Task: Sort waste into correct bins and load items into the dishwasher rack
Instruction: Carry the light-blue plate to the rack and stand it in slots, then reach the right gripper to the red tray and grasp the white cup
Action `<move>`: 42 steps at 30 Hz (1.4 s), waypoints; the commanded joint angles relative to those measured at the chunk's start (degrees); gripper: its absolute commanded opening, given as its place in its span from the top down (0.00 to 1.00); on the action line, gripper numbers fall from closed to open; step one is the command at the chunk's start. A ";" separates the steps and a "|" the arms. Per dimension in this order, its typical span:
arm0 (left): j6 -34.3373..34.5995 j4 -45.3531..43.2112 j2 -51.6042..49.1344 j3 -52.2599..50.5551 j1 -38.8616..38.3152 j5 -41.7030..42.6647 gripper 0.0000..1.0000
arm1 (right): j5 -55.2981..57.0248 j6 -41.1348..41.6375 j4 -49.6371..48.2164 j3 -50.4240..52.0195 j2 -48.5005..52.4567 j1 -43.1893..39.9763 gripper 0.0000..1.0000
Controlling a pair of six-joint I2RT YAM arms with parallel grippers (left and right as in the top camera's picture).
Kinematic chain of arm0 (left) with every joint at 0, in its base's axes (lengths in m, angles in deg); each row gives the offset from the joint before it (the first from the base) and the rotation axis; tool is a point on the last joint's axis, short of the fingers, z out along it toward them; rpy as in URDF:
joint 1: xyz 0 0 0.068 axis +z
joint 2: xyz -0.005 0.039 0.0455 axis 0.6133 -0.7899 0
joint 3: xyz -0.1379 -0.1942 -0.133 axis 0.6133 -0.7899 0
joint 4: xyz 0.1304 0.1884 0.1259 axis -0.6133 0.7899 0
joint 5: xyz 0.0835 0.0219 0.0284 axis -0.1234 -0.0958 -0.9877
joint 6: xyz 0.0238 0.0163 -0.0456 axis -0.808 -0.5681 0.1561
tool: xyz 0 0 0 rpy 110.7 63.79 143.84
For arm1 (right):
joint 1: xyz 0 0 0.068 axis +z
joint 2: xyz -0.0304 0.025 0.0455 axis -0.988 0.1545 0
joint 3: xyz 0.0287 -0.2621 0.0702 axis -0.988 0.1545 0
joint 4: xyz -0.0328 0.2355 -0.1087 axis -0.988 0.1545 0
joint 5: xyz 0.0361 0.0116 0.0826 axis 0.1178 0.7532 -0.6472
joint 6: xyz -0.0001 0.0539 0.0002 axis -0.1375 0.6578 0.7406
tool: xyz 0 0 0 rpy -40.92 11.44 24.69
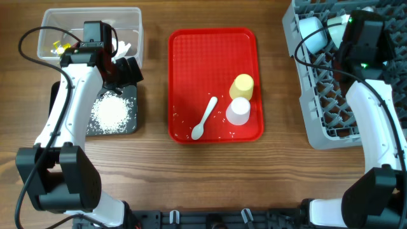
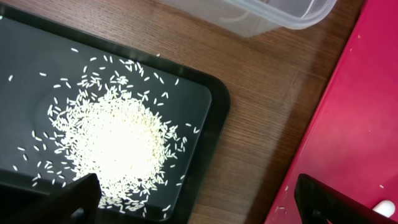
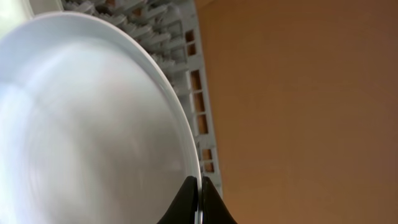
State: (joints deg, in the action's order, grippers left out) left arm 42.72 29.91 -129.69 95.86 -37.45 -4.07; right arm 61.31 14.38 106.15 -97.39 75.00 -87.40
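My left gripper (image 1: pixel 127 70) (image 2: pixel 199 194) is open and empty, hovering over the right end of the black tray (image 1: pixel 132 95) (image 2: pixel 25 62), which holds a heap of white rice (image 1: pixel 113 113) (image 2: pixel 112 143). The clear tub (image 1: pixel 133 19) (image 2: pixel 261 15) behind it holds candy wrappers (image 1: pixel 60 46) and tissue (image 1: pixel 121 46). My right gripper (image 1: pixel 353 28) (image 3: pixel 200 193) is shut on the rim of a pale bowl, standing on edge over the grey dishwasher rack (image 1: pixel 318 108) (image 3: pixel 202 106). A pale bowl (image 1: pixel 311 30) sits in the rack.
The red serving tray (image 1: pixel 191 63) (image 2: pixel 367 112) lies mid-table with a yellow cup (image 1: pixel 242 86), a white cup (image 1: pixel 239 111), a white spoon (image 1: pixel 205 117) and a few stray rice grains. The spoon's tip shows in the left wrist view (image 2: pixel 385 207).
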 commanded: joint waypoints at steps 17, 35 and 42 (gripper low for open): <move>0.92 -0.15 -0.55 -0.20 0.11 0.50 0.00 | -12.15 1.05 -1.16 1.27 0.63 -0.70 0.96; 0.92 -0.15 -0.55 -0.20 0.11 0.50 0.00 | -18.25 24.81 -0.70 -2.27 -7.41 1.66 0.00; 0.92 -0.15 -0.55 -0.20 0.11 0.50 0.00 | -47.65 38.53 12.22 -2.45 -18.93 11.72 0.00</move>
State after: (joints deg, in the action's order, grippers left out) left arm 42.72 29.89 -129.69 95.86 -37.45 -4.07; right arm 30.42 43.10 115.27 -98.77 58.52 -78.96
